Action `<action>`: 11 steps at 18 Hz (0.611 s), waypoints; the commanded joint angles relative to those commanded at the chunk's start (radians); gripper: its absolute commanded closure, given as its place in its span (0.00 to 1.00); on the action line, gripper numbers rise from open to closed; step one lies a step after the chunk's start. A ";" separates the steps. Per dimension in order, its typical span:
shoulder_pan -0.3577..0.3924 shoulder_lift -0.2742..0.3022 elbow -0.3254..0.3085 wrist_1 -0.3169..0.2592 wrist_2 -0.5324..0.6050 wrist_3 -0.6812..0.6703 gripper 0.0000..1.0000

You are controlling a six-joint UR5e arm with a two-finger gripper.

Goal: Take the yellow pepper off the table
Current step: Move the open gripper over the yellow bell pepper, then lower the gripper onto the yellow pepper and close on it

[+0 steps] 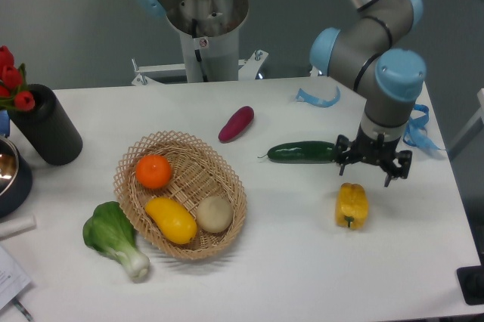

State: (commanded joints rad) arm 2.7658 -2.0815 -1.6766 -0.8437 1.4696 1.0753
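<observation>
The yellow pepper (352, 205) lies on the white table (302, 261) at the right, with its green stem pointing toward the front edge. My gripper (373, 170) hangs just above and a little behind the pepper, clear of it. Its dark fingers point down and nothing is between them. The jaws stand wide open.
A green cucumber (301, 152) lies just left of the gripper, and a purple sweet potato (236, 124) further left. A wicker basket (129, 165) holds an orange, a yellow lemon-like fruit and a beige round fruit. Bok choy (113, 237), a black vase (45, 125) and blue tape (319, 98) also sit on the table.
</observation>
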 joint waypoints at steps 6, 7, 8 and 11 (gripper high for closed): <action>-0.009 -0.040 0.006 0.003 0.002 0.002 0.14; -0.009 -0.043 0.005 0.003 0.002 0.002 0.27; -0.009 -0.045 0.005 0.003 0.002 0.002 0.34; -0.009 -0.045 0.006 0.005 0.002 0.002 0.72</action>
State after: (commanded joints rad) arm 2.7566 -2.1261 -1.6705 -0.8391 1.4711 1.0769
